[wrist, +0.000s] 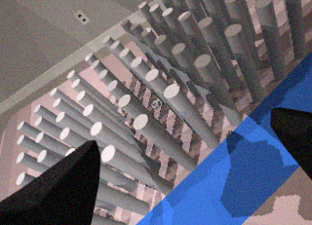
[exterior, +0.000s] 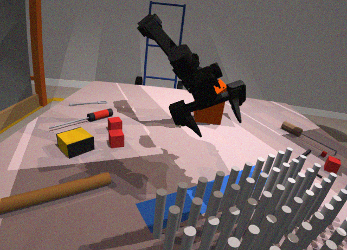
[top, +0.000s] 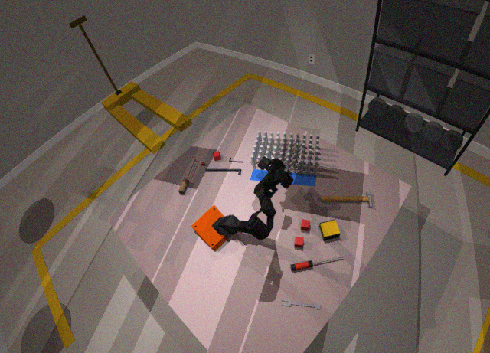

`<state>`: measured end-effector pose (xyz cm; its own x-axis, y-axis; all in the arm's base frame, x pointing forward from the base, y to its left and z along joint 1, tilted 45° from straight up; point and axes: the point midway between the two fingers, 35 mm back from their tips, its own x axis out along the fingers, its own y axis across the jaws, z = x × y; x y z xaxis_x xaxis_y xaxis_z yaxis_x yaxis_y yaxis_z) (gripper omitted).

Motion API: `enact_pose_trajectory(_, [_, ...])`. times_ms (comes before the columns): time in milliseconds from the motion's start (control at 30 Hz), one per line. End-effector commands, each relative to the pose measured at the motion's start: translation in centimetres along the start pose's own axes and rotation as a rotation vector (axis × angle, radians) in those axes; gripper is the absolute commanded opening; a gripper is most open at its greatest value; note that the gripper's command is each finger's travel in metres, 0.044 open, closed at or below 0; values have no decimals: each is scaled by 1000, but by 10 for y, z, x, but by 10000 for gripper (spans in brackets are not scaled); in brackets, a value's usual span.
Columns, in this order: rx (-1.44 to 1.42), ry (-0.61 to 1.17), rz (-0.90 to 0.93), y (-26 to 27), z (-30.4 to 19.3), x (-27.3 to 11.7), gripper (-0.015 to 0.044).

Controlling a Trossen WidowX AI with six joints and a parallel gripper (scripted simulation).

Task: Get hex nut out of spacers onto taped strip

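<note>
The hex nut (wrist: 156, 104) lies on the table deep between the standing grey spacers (top: 318, 143) (exterior: 159, 213) (wrist: 215, 86) in the wrist view. The blue taped strip (top: 305, 179) (exterior: 146, 212) (wrist: 195, 206) runs along their front. My gripper (top: 276, 170) (exterior: 220, 129) (wrist: 185, 132) is open and empty, in the air over the strip's side of the field. A long black hooked tool (top: 223, 170) and a shorter black one (top: 236, 161) lie left of the spacers in the top view. A wooden-handled wire tool (top: 184, 184) (exterior: 291, 128) lies farther left.
A hammer (top: 344, 199) (exterior: 56, 191), a screwdriver (top: 302, 265) (exterior: 100, 114), a wrench (top: 300, 304) (exterior: 88, 103) and a yellow-black block (top: 329, 229) (exterior: 75, 141) lie to the right in the top view. A red cube (top: 217, 155) (exterior: 332, 164) lies near the hooked tools.
</note>
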<state>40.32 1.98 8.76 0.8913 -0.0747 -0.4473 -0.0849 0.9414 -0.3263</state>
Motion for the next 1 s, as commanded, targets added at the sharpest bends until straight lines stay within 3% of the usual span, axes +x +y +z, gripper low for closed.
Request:
enact_pose_trajectory(0, [7,1,-6,-1,-1,0,440])
enact_pose_trajectory(533, [-5,5,1,2,-1,1,440])
enact_pose_trajectory(767, [-496,100,251,116,-14,13,440])
enact_pose_trajectory(967, [-812,174,416,194,-46,-5,440])
